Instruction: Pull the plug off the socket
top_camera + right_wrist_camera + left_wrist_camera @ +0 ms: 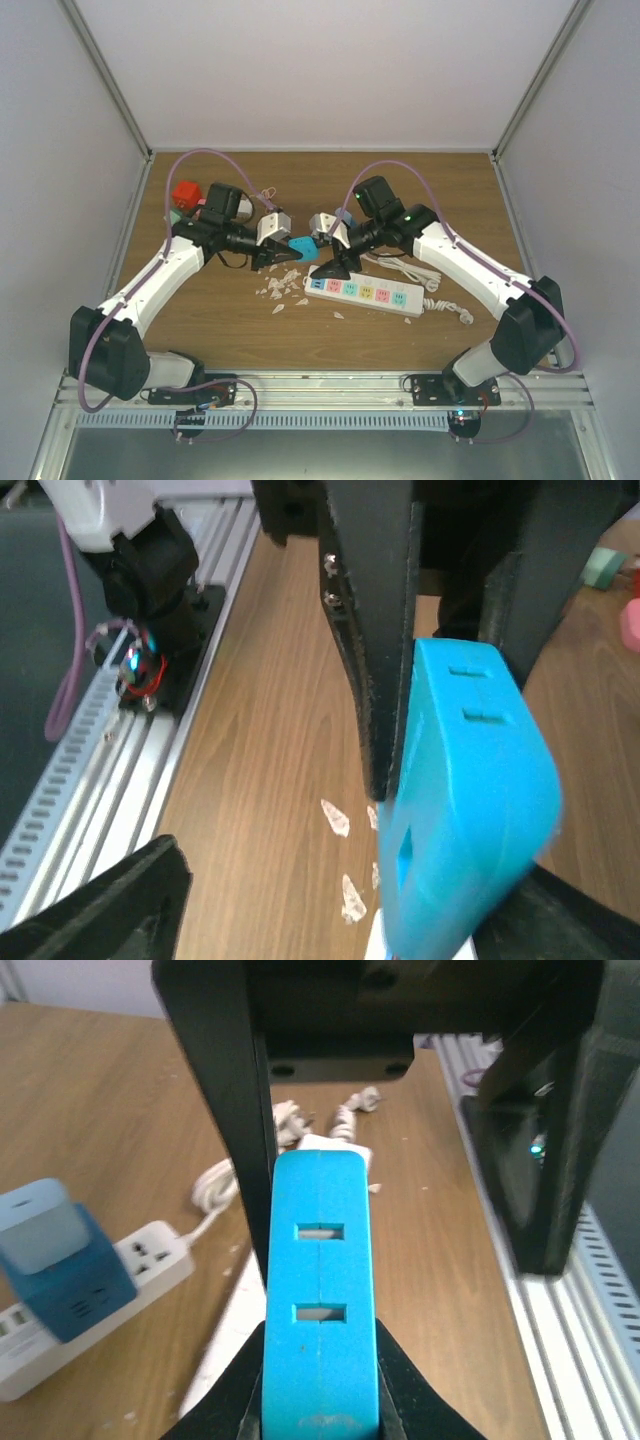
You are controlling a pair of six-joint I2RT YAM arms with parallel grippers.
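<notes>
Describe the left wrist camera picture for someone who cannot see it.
A bright blue plug with two slots fills the centre, clamped at its near end by the left hand. Behind it to the left, a darker blue adapter sits in a white power strip on a wooden table.

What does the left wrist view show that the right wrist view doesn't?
Only left wrist: a dark blue adapter seated in the white power strip, plus coiled cable. Only right wrist: scattered white chips and the left arm's base. Both: the cyan plug clamped by the left gripper, the right gripper open around it.
</notes>
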